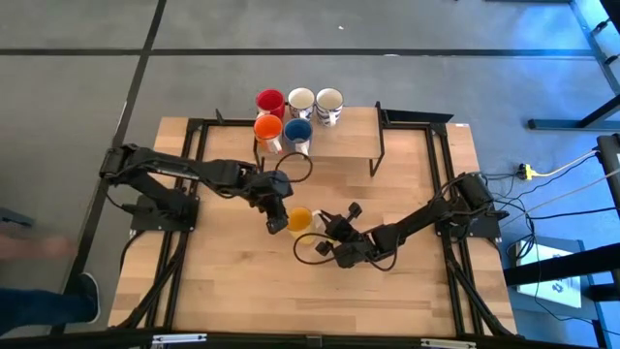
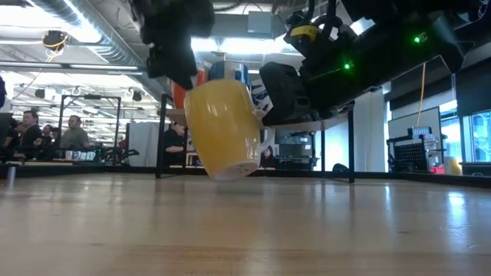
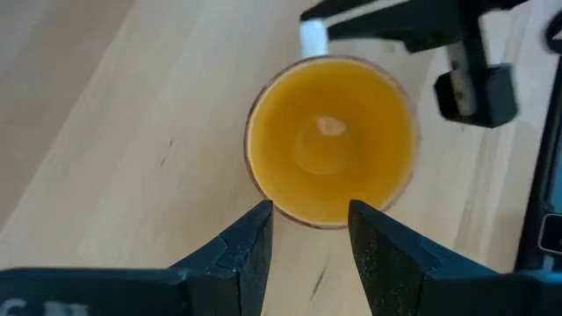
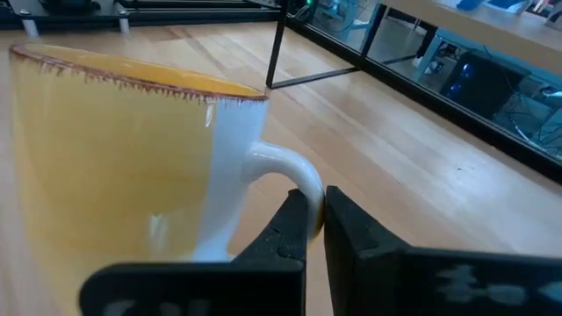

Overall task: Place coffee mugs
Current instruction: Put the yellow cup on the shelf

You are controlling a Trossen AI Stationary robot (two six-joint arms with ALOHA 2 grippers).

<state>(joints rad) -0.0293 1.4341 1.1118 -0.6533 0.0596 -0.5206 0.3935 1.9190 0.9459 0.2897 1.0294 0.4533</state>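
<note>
The yellow-orange mug (image 1: 299, 219) (image 2: 222, 126) is held tilted in the air over mid-table, its white base showing in the low view. My right gripper (image 4: 316, 206) is on its right side, shut on its handle. My left gripper (image 3: 309, 230) (image 1: 280, 215) is open and comes down at the mug's left rim; I look straight into the mug (image 3: 329, 140). Five more mugs stand on a raised shelf at the far edge: red (image 1: 270, 101), two white patterned (image 1: 300, 101) (image 1: 329, 103), orange-red (image 1: 267, 127) and blue (image 1: 296, 131). My right gripper pinches the mug's white handle loop (image 4: 303, 180) between its two fingers, at the loop's outer curve. It comes in low from the table's right. The mug leans in the hold; its base (image 2: 236, 170) is clear of the table. My left gripper's fingers (image 3: 250, 241) stand at the rim (image 3: 303, 219); whether they touch it I cannot tell.
The shelf (image 1: 349, 136) is a wooden board on a black metal frame across the table's far middle, with bare room on its right half. Open wooden tabletop (image 1: 242, 281) lies toward the near edge. People sit in the room beyond the table (image 2: 46, 130).
</note>
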